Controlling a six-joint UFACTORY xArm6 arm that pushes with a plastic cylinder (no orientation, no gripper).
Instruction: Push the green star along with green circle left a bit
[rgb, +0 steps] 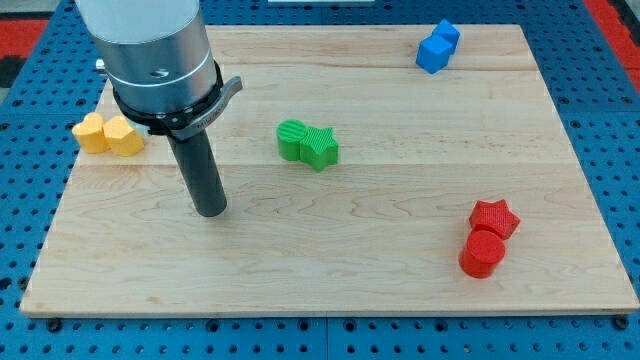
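The green circle (293, 139) and the green star (320, 148) lie touching each other near the board's middle, circle on the view's left, star on the right. My tip (210, 211) rests on the board to the lower left of the green pair, well apart from the circle. The arm's grey body rises from it toward the view's top left.
Two yellow blocks (108, 134) sit together at the board's left edge. Two blue blocks (438, 46) sit at the top right. A red star (494, 217) and a red circle (483, 253) sit at the lower right. The wooden board (350, 260) lies on a blue pegboard.
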